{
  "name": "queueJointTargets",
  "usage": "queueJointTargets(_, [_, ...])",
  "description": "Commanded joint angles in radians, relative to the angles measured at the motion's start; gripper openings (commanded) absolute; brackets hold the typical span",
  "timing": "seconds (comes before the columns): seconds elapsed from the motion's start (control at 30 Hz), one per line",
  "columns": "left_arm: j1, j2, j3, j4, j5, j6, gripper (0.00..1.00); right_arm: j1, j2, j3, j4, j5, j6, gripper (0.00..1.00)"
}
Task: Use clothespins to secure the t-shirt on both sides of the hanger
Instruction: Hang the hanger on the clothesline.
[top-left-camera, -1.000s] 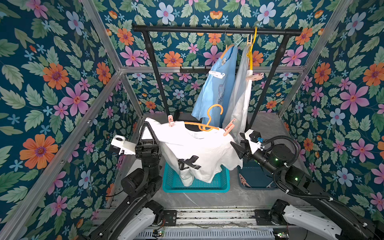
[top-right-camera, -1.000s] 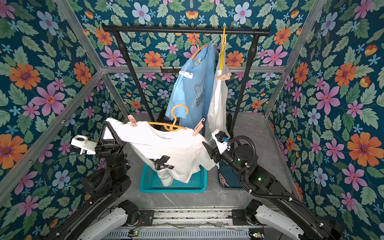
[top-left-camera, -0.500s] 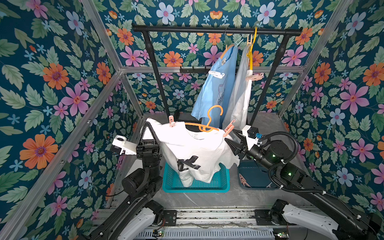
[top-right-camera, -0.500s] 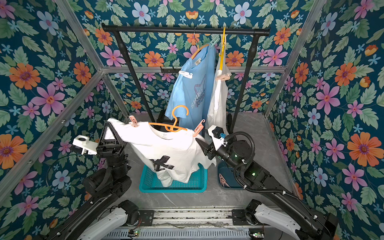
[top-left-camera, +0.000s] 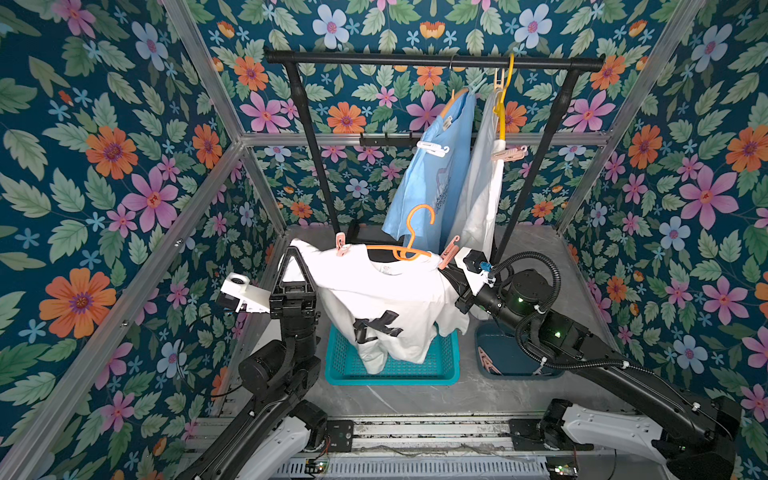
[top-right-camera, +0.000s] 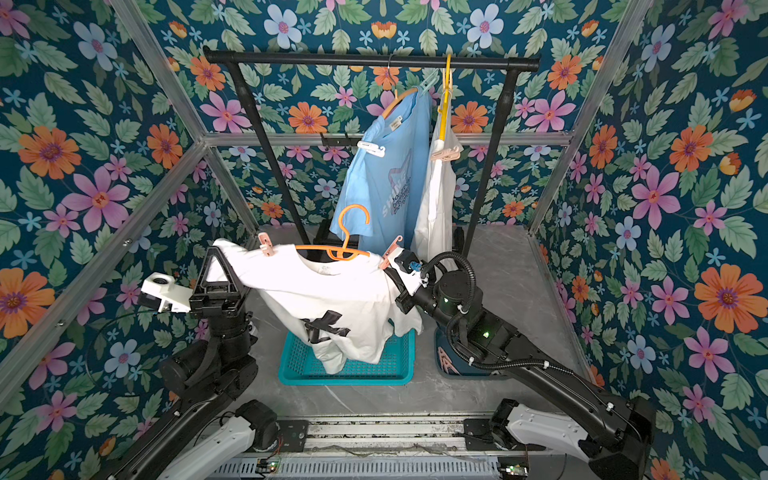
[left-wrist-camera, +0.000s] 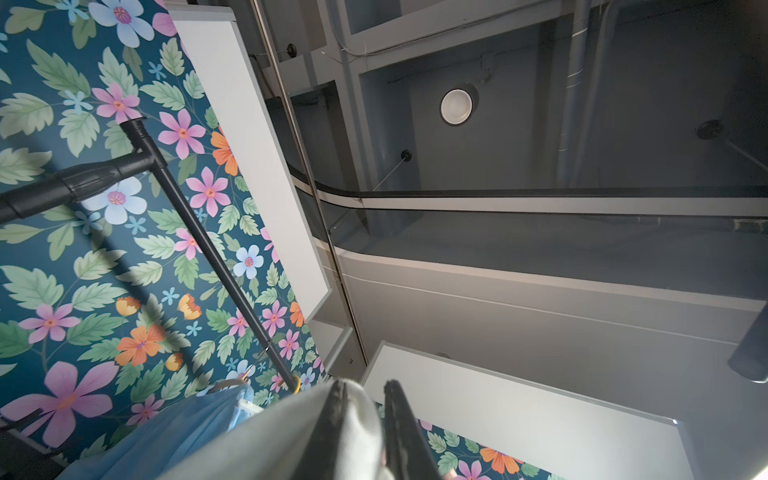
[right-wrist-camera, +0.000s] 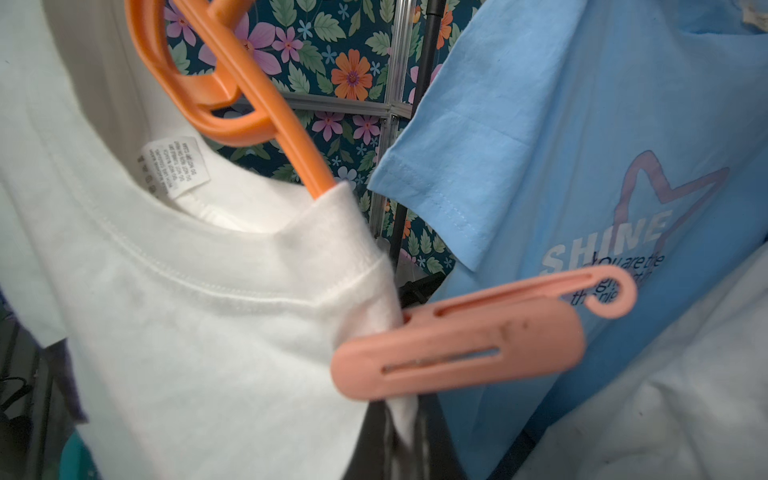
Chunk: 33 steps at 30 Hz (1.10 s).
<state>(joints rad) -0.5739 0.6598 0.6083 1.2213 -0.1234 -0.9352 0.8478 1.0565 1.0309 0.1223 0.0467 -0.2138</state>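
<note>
A white t-shirt (top-left-camera: 382, 291) hangs on an orange hanger (top-left-camera: 409, 241) in mid-air above a basket, seen in both top views. Pink clothespins pinch the shirt to the hanger: one on the left shoulder (top-left-camera: 340, 244), one on the right shoulder (top-left-camera: 449, 251). My left gripper (top-left-camera: 293, 253) points upward, shut on the shirt's left sleeve; white cloth shows between its fingers (left-wrist-camera: 336, 419). My right gripper (right-wrist-camera: 405, 440) is shut on a fold of the t-shirt (right-wrist-camera: 187, 311) just under the right clothespin (right-wrist-camera: 461, 345).
A black rack (top-left-camera: 432, 62) at the back carries a blue shirt (top-left-camera: 436, 178) and a white garment (top-left-camera: 482, 199), both pegged. A teal basket (top-left-camera: 444, 365) sits under the held shirt. A dark tray (top-left-camera: 490, 361) with spare clothespins lies under my right arm.
My right gripper has moved left up to the shirt's right shoulder and shut on the cloth below the pink clothespin. The left arm has stayed still.
</note>
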Motion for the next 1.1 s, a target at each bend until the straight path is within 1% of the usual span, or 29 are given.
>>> queueJointTargets(0.0, [-0.001,-0.084,-0.005,-0.282,0.053,0.001,0.39,0.000,-0.017,0.022,0.168,0.102,0.031,0.00])
queueJointTargets(0.03, [-0.001,-0.113,-0.005,-0.366,0.068,0.023,0.53,-0.001,-0.022,0.026,0.175,0.106,0.017,0.00])
queueJointTargets(0.07, [-0.001,-0.146,0.000,-0.465,0.090,0.051,0.65,-0.001,-0.027,0.032,0.178,0.108,0.003,0.00])
queueJointTargets(0.13, [-0.001,-0.198,0.029,-0.664,0.128,0.103,0.81,-0.002,-0.035,0.049,0.176,0.101,-0.028,0.00])
queueJointTargets(0.17, [-0.001,-0.218,0.052,-0.771,0.161,0.147,0.92,-0.001,-0.036,0.060,0.174,0.102,-0.044,0.00])
queueJointTargets(0.2, [-0.001,-0.231,0.084,-0.867,0.184,0.186,0.99,-0.001,-0.036,0.067,0.177,0.100,-0.060,0.00])
queueJointTargets(0.27, [-0.001,-0.252,0.163,-1.081,0.230,0.275,1.00,-0.001,-0.037,0.094,0.161,0.073,-0.107,0.00])
queueJointTargets(0.37, [-0.001,-0.275,0.295,-1.284,0.350,0.451,1.00,-0.001,-0.037,0.128,0.112,0.065,-0.185,0.00])
queueJointTargets(0.43, [-0.001,-0.264,0.391,-1.362,0.452,0.549,0.99,-0.001,-0.039,0.139,0.082,0.074,-0.254,0.00])
queueJointTargets(0.5, [-0.001,-0.212,0.504,-1.456,0.553,0.625,0.98,-0.001,-0.042,0.150,0.040,0.091,-0.326,0.00])
queueJointTargets(0.6, [-0.001,-0.100,0.655,-1.592,0.718,0.720,0.96,-0.002,-0.070,0.141,0.003,0.128,-0.430,0.00])
queueJointTargets(0.63, [-0.001,-0.067,0.696,-1.624,0.764,0.752,0.95,-0.002,-0.082,0.134,-0.008,0.144,-0.471,0.00])
queueJointTargets(0.67, [-0.001,-0.045,0.728,-1.642,0.786,0.768,0.95,-0.001,-0.097,0.129,-0.023,0.156,-0.503,0.00])
queueJointTargets(0.7, [-0.001,-0.025,0.759,-1.670,0.799,0.791,0.96,-0.001,-0.109,0.126,-0.035,0.165,-0.524,0.00])
queueJointTargets(0.73, [-0.001,-0.003,0.802,-1.716,0.813,0.849,0.95,-0.001,-0.121,0.119,-0.041,0.184,-0.556,0.00])
queueJointTargets(0.8, [-0.001,0.021,0.871,-1.771,0.795,0.908,0.96,-0.002,-0.143,0.099,-0.028,0.219,-0.615,0.00])
queueJointTargets(0.83, [-0.001,0.027,0.893,-1.780,0.785,0.931,0.96,-0.001,-0.154,0.087,-0.015,0.238,-0.644,0.00])
queueJointTargets(0.93, [-0.001,0.033,0.921,-1.783,0.819,0.972,0.96,-0.002,-0.190,0.062,0.007,0.260,-0.697,0.00])
queueJointTargets(0.97, [-0.001,0.044,0.946,-1.831,0.817,1.000,0.96,-0.002,-0.206,0.048,0.034,0.262,-0.710,0.00])
queueJointTargets(1.0, [-0.001,0.056,0.975,-1.883,0.800,1.029,0.96,0.000,-0.222,0.036,0.055,0.263,-0.720,0.00])
queueJointTargets(1.07, [-0.001,0.087,1.021,-1.981,0.700,1.055,0.97,-0.001,-0.253,0.020,0.075,0.268,-0.750,0.00])
